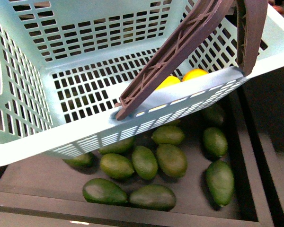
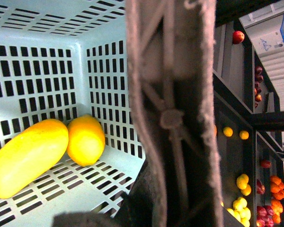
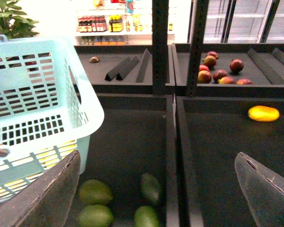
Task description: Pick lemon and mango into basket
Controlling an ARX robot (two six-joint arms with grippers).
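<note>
- the basket (image 1: 33, 142) hangs tilted above a dark tray (image 1: 38, 182) of green oval fruits (image 1: 151, 163).
- the mango (image 2: 26, 156) and lemon (image 2: 86, 140) lie touching on the basket's slotted floor, in a corner.
- the left gripper holds the basket's brown handle (image 2: 173, 113), which runs down the middle of its wrist view.
- the right gripper (image 3: 156, 189) has its fingers (image 3: 47, 198) wide apart, empty, beside the basket.
- beyond the basket, another mango-like fruit (image 3: 263, 113) lies alone in a farther bin.

front: close above basket (image 1: 38, 137) | left wrist: inside it | right wrist: beside, facing shelves (image 3: 132, 71)
</note>
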